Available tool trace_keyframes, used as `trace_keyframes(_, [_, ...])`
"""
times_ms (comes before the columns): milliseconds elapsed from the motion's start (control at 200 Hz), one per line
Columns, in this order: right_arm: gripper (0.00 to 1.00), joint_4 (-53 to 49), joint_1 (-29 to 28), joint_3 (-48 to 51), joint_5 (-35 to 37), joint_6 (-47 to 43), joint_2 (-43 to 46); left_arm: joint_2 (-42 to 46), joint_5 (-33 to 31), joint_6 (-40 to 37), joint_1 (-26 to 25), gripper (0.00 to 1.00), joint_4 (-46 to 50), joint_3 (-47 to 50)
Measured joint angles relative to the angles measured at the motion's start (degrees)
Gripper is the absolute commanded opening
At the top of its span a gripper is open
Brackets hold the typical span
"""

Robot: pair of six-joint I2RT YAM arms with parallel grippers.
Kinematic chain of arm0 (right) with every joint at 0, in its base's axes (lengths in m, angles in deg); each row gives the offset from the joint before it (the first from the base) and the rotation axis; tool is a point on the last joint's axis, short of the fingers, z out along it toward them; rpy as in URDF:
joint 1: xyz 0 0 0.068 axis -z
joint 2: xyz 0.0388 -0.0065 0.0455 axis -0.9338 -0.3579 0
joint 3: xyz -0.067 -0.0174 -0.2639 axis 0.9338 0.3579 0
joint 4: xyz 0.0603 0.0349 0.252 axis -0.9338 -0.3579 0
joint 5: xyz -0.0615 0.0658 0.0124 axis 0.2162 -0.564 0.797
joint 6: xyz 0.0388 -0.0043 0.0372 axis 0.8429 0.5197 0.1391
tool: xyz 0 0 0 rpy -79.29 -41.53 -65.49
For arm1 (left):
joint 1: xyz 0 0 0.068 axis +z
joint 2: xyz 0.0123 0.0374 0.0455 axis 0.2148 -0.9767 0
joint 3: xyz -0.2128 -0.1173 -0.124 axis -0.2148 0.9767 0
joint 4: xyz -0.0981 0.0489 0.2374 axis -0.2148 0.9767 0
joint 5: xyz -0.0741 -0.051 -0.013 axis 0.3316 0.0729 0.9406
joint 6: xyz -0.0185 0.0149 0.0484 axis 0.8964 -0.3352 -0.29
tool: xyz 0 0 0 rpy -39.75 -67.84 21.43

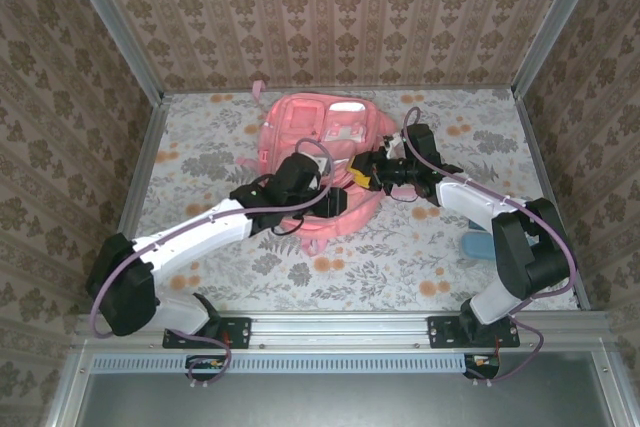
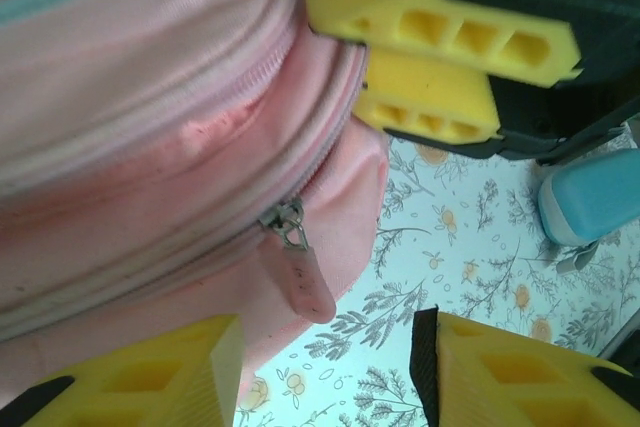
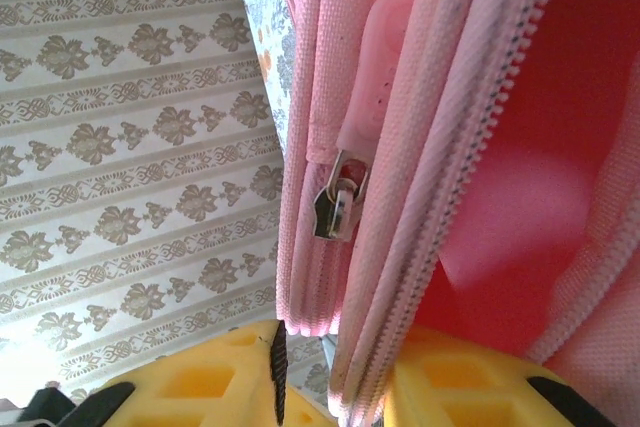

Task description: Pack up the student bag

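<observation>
Lying flat, the student bag [image 1: 300, 127] sits toward the far middle of the flowered table [image 1: 420, 257], with both arms reaching over its near end. The right gripper [image 3: 335, 387] has its fingers drawn close on either side of the bag's open zip edge, apparently pinching it. The left gripper [image 2: 330, 372] stands parted with nothing between its fingers, a pink zip pull [image 2: 300, 282] just beyond the gap. A teal case [image 2: 590, 197] lies well off to the right.
</observation>
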Motion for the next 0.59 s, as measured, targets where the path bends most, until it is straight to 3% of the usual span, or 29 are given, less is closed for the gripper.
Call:
trace_keyframes(335, [0.27,-0.13,-0.66,-0.11,0.02,0.0,-0.02,-5.33,-1.62,4.5,-0.24,0.4,-0.57,-0.52])
trace_keyframes(595, [0.24,-0.22,-0.63,-0.11,0.04,-0.02,-0.07,-5.99,-4.02,6.29,-0.24,0.24,-0.39,-0.85])
